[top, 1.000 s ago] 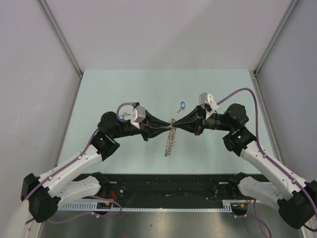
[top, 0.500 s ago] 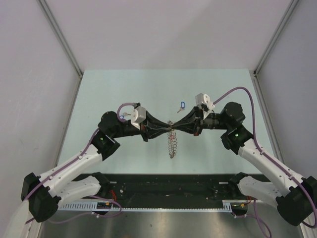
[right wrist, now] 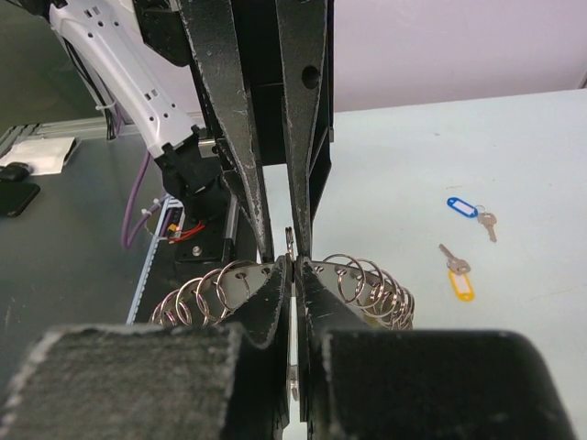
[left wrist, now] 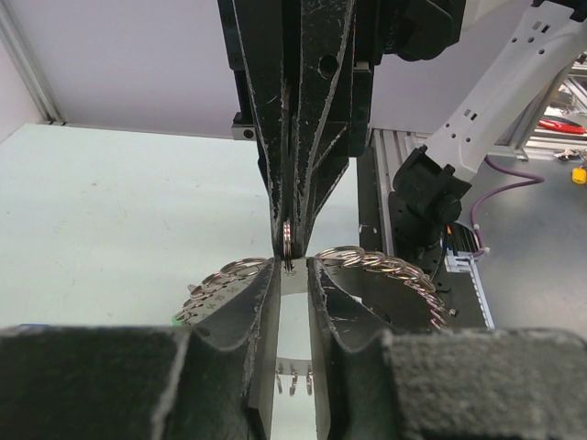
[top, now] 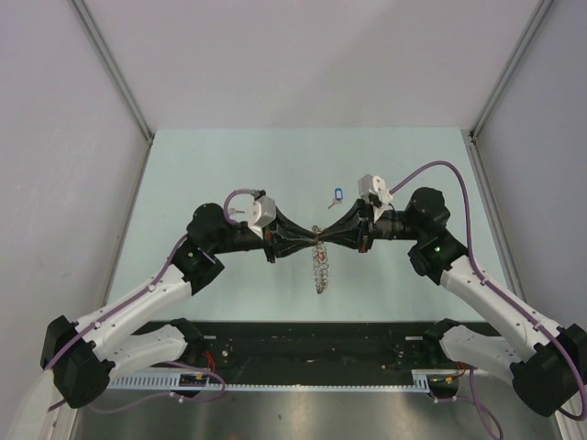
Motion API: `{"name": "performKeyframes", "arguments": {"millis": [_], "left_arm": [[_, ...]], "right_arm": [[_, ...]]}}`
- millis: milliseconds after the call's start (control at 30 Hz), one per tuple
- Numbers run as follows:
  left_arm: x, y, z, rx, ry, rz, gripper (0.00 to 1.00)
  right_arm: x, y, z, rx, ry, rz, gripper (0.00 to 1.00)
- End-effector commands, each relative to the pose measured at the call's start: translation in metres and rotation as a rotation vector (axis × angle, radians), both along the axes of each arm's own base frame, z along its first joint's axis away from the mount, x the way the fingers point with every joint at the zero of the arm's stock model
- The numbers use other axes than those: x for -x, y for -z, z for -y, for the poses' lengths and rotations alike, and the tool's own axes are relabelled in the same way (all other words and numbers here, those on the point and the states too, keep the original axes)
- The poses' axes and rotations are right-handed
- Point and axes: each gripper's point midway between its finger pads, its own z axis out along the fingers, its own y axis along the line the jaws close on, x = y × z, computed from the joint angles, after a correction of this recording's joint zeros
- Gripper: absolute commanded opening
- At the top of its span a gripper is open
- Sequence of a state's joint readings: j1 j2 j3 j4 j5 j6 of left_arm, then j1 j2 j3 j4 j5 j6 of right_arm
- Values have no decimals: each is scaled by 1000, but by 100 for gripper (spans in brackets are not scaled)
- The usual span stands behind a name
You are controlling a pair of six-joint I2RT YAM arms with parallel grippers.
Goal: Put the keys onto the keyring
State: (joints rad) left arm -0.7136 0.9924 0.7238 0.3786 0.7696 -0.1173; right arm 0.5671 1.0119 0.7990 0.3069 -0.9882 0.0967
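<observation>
- Looking down from above, you see both arms reaching inward so that the left gripper [top: 307, 240] and the right gripper [top: 332, 235] meet tip to tip over the middle of the table [top: 229, 165].
- Your task piece, the keyring [top: 318, 264], hangs right at that meeting point. Its coiled wire trails from the fingertips toward the near edge, where the arm bases sit.
- Your right gripper is pressed fully closed. The left wrist view shows its two black fingers [left wrist: 316, 137] coming down together, with a single loop of the keyring pinched at their tips.
- Your left gripper has its fingers standing narrowly apart, with a thin strand of the ring sitting in the gap between them.
- From both wrist views, the rest of the coil fans out to either side of the left gripper's fingertips.
- You cannot tell from these views whether the left fingers actually clamp that strand or only bracket it.
- One blue-tagged key [top: 336, 195] lies flat on the table just beyond the right gripper, on the far side, apart from the ring.
- From the right wrist view, you also see a yellow-tagged key [right wrist: 460, 286] lying flat on the table, well apart from the coil and touched by neither gripper.
</observation>
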Motion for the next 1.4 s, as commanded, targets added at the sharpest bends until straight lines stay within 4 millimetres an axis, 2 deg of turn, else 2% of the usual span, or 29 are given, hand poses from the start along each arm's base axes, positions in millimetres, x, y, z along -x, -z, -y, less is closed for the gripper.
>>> {"name": "performKeyframes", "arguments": {"millis": [0,200,367,467,600,733,900,933,967,1000,1033,1133,1233,1367], "left_arm": [[0,-13,2,3,14,50,20],[-3,-5,1,-29,3,90,12],[-4,2,-1,-42,-4,137,15],[-3,6,-2,-51,2,153,20],[-1,13,1,-78,30,151,20],[-1,21,5,-121,58,126,15],[-1,34,9,-166,77,103,3],[-1,37,9,-175,83,116,0],[0,40,9,-179,86,125,0],[1,41,9,-182,85,137,0],[1,44,8,-185,80,154,0],[1,49,4,-168,52,183,0],[3,47,0,-129,21,227,0],[8,39,-4,-61,15,274,0]], "right_arm": [[2,-11,-3,-24,-15,69,0],[5,-1,-6,35,-28,87,0],[7,9,-7,87,-29,83,0],[8,12,-6,97,-33,83,0],[9,12,-7,99,-43,88,0],[10,12,-7,108,-47,92,0],[11,13,-8,119,-42,100,1],[10,12,-7,120,-33,99,4],[10,11,-7,117,-28,101,19],[11,14,-3,131,-14,73,25],[8,16,1,142,7,55,35],[5,10,14,145,75,34,52],[0,7,29,150,164,17,62],[2,5,39,138,212,14,65]]}}
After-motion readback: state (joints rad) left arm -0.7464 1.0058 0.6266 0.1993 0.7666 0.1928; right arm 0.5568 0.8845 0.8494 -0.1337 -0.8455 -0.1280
